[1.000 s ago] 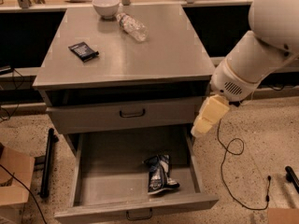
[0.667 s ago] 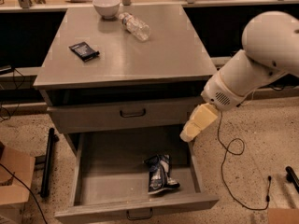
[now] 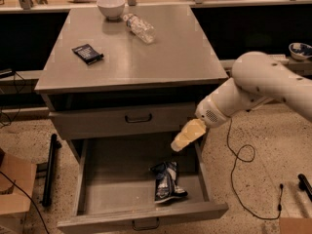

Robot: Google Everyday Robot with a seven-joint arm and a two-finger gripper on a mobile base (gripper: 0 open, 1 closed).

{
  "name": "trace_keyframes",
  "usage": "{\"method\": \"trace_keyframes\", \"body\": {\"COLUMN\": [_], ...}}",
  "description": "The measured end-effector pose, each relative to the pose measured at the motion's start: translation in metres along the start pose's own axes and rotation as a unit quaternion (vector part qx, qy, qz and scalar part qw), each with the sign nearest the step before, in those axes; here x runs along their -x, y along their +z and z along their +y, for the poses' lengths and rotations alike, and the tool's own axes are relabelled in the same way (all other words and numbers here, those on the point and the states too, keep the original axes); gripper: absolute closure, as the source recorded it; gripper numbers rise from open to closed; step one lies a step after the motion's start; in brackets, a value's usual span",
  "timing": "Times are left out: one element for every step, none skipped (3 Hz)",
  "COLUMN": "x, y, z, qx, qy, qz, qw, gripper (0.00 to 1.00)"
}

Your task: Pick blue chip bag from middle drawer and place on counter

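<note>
The blue chip bag [image 3: 166, 182] lies crumpled on the floor of the open middle drawer [image 3: 112, 189], near its front right corner. My gripper [image 3: 175, 146] hangs at the end of the white arm, above the drawer's right rear part. It points down and left, a short way above and behind the bag, not touching it. The counter [image 3: 161, 57] is the gray top of the cabinet above.
On the counter lie a flat black packet [image 3: 87, 53], a clear plastic bottle [image 3: 140, 27] and a white bowl [image 3: 111, 7]. A closed drawer [image 3: 97, 123] sits above the open one. A cardboard box [image 3: 12, 189] and black bar [image 3: 48, 169] stand left; a cable [image 3: 243, 155] lies right.
My arm has swung left and down, bringing the gripper from beside the cabinet's right edge to over the open drawer, closer to the bag. The bag has not moved.
</note>
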State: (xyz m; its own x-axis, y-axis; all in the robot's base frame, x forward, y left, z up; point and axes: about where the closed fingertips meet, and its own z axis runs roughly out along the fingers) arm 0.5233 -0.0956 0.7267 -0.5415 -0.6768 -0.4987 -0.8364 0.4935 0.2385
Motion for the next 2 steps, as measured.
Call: {"method": "trace_keyframes", "body": {"x": [-0.0037,-0.0026], "y": [0.0282,0.0289], "z": [-0.0167,-0.0176], "qx": [-0.012,-0.014], "qy": [0.020,0.021], "qz": [0.002,0.000], "qw": [0.9997,0.9997], "gripper": [0.00,0.00]}}
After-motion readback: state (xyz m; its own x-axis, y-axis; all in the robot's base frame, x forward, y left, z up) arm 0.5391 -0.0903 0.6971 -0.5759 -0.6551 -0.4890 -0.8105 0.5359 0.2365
